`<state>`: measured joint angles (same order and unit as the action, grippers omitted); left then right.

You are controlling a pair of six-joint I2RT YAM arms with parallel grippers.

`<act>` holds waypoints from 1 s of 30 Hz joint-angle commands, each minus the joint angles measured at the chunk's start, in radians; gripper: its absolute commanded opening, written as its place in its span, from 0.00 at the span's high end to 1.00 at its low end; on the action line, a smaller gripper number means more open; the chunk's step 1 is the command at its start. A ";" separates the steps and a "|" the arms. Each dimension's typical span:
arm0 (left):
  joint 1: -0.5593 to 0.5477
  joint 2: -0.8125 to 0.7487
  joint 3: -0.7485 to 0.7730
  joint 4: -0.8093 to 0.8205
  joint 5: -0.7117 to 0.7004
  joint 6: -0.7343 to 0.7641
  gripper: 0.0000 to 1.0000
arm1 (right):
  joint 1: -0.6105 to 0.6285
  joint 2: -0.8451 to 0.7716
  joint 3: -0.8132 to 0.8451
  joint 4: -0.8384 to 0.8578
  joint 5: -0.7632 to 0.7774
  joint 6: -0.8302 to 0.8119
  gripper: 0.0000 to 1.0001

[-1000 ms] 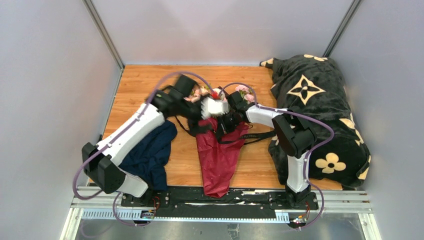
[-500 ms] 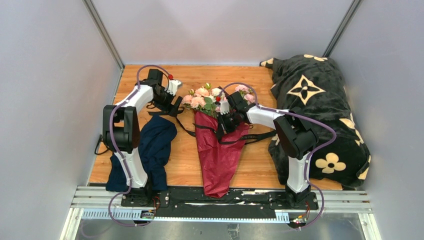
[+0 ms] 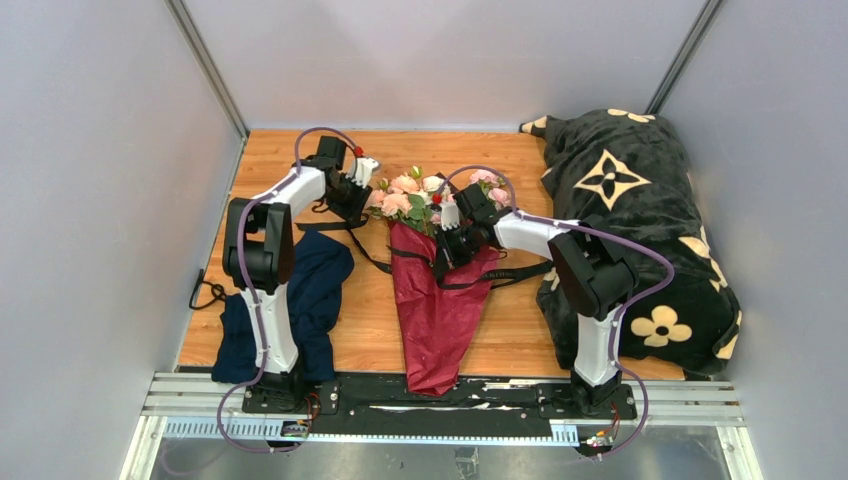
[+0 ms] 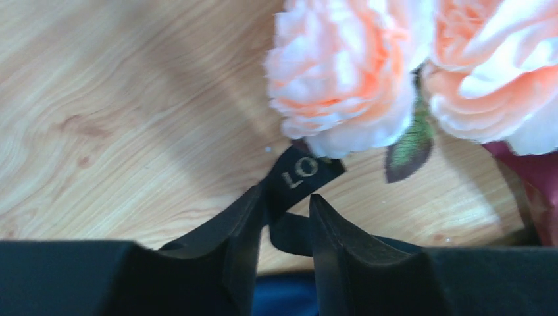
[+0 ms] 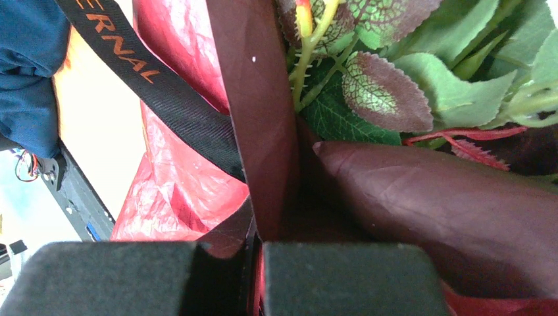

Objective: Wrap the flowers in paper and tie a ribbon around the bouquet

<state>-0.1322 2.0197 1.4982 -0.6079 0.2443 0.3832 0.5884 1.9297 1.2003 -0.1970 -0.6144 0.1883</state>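
Bouquet (image 3: 437, 300) lying flat, cone tip nearest | right gripper (image 5: 256, 240) at middle of bouquet's wrap, fingers pressed together on a fold of the paper (image 5: 253, 99) | left gripper (image 4: 283, 204) just left of bouquet's flowers (image 4: 342, 72), fingers partly spread around the ribbon (image 4: 299, 172) end

A robotics test cell is indicated. A wooden tabletop (image 3: 510, 325) is enclosed by grey panel walls (image 3: 100, 200) at frame left, right and top. A left arm (image 3: 262, 250) and a right arm (image 3: 590, 280) are mounted on a metal rail (image 3: 680, 408) along the bottom edge; purple cables (image 3: 660, 268) are exposed.
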 commanded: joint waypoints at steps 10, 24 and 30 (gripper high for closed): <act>-0.048 -0.210 -0.055 -0.108 0.116 0.034 1.00 | 0.011 -0.031 -0.044 -0.007 0.033 0.011 1.00; -0.731 -0.559 -0.012 -0.338 0.421 -0.003 1.00 | -0.013 0.001 -0.005 0.015 -0.063 0.035 1.00; -0.803 -0.318 0.116 -0.337 0.282 0.133 1.00 | -0.041 0.005 0.018 0.018 -0.154 0.026 1.00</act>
<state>-0.9054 1.5948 1.5593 -0.8890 0.6277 0.4286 0.5697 1.9259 1.1851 -0.1745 -0.6888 0.2176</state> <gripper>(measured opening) 0.006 0.009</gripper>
